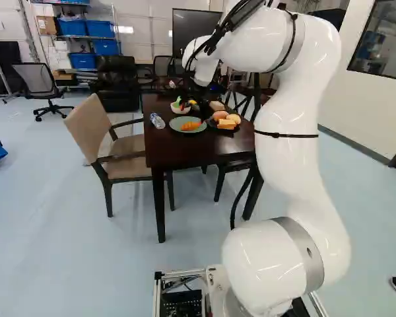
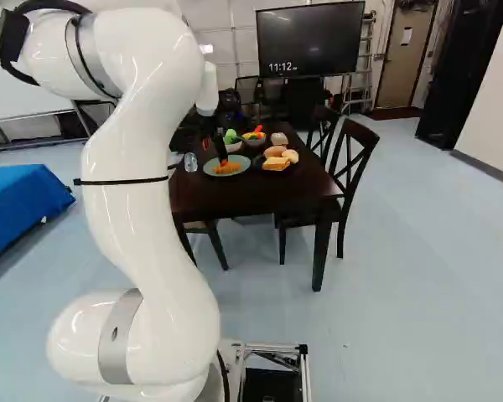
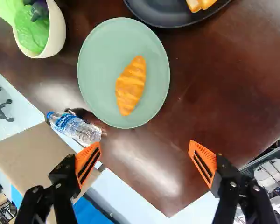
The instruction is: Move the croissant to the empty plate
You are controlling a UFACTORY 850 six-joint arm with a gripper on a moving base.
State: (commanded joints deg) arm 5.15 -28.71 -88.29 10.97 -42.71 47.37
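The gripper (image 2: 215, 151) is wide open and holds nothing. Its two orange pads (image 3: 88, 161) are far apart. Ahead of them, the yellow-brown croissant (image 3: 130, 85) lies on a round green plate (image 3: 96, 70) on the dark brown desk (image 3: 214, 79). A water bottle (image 3: 77, 128) lies near the plate. Past the plate are a white bowl (image 3: 59, 30) with green and purple things in it, and a black plate (image 3: 163, 16) with bread on it. A tan chair (image 1: 89, 127) is beside the desk.
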